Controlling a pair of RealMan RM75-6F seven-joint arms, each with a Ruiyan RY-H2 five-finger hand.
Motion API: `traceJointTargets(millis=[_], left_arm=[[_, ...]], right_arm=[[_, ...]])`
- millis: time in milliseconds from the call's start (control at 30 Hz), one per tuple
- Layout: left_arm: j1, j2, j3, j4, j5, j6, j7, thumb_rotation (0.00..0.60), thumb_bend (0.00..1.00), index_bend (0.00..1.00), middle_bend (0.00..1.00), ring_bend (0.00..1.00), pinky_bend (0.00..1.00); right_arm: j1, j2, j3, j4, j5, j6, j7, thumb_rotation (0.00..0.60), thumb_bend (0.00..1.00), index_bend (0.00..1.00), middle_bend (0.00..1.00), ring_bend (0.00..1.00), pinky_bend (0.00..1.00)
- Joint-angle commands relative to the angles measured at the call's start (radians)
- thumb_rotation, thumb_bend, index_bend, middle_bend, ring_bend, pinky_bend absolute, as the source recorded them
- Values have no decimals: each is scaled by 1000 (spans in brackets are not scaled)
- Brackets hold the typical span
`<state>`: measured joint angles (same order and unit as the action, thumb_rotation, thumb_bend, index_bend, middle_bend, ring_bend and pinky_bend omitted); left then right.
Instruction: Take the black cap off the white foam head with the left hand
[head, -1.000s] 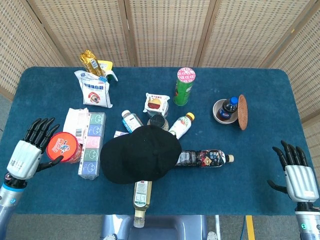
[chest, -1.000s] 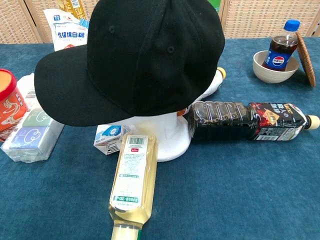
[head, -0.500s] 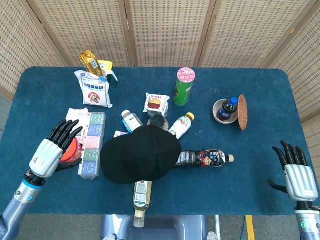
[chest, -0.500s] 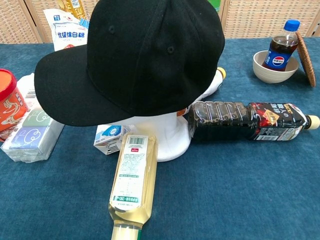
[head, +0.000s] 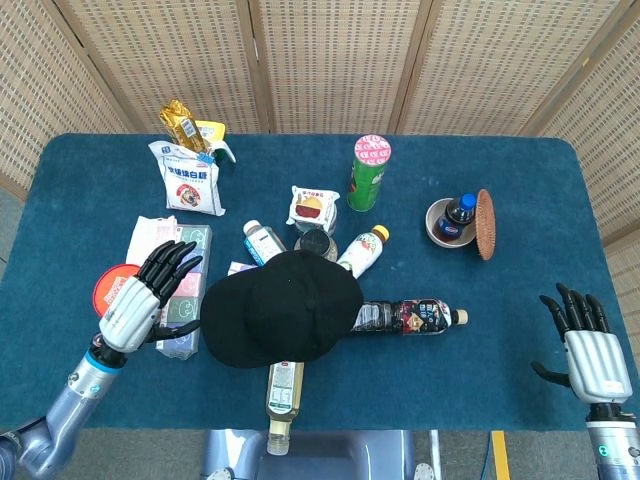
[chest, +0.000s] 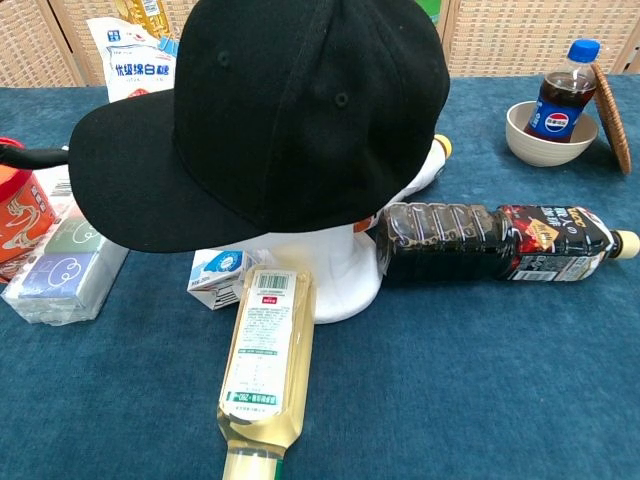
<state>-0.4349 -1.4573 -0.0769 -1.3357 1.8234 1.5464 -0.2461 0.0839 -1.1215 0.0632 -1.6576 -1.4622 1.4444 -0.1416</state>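
The black cap (head: 282, 308) sits on the white foam head (chest: 335, 270), brim toward the left in the chest view (chest: 270, 120). My left hand (head: 148, 297) hovers just left of the brim, fingers spread, holding nothing. It is above the tissue pack (head: 183, 290); one dark fingertip (chest: 35, 155) shows at the chest view's left edge. My right hand (head: 585, 345) is open at the table's near right corner, far from the cap.
A yellow-liquid bottle (chest: 262, 370) lies in front of the foam head, and a dark drink bottle (chest: 490, 243) lies to its right. A red-lidded tub (head: 113, 286) sits beside my left hand. A bowl with a cola bottle (head: 452, 220), a green can (head: 368, 173) and snack packs stand further back.
My left hand has moved right across the red tub toward the cap's brim, and its fingertip now enters the chest view. The right hand has barely shifted.
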Motion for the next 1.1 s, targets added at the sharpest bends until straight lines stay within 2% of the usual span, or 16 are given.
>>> traceJointTargets(millis=[33, 233, 433, 700, 800, 967, 1100], left_arm=[[-16, -21, -11, 5, -19, -19, 11, 600, 5, 0, 0, 0, 64], [-39, -53, -22, 14, -49, -44, 28, 600, 9, 0, 0, 0, 119], [-51, -78, -27, 20, -70, -51, 28, 600, 147, 24, 5, 0, 186], [-59, -100, -30, 20, -93, -53, 33, 600, 256, 166, 111, 15, 262], [-58, -113, -35, 25, -94, -35, 35, 600, 280, 241, 176, 71, 321], [-58, -133, -42, 48, -85, 3, 30, 600, 322, 473, 372, 240, 482], [-57, -151, -50, 75, -81, 35, 28, 600, 346, 549, 449, 310, 538]], right_arm=[[1, -1, -1, 1, -1, -2, -1, 600, 0, 135, 20, 18, 0], [4, -2, -1, 3, 2, -8, -2, 600, 0, 135, 21, 18, 0], [5, -2, -2, 3, 0, -8, 0, 600, 0, 135, 22, 18, 0], [4, 0, -3, 1, -4, -4, 3, 600, 0, 135, 22, 18, 0], [2, 1, -4, -1, -8, 0, 2, 600, 0, 135, 23, 18, 0], [0, 4, -6, -4, -12, 4, 4, 600, 0, 135, 25, 18, 0], [-1, 6, -7, -6, -15, 6, 6, 600, 0, 135, 27, 18, 0]])
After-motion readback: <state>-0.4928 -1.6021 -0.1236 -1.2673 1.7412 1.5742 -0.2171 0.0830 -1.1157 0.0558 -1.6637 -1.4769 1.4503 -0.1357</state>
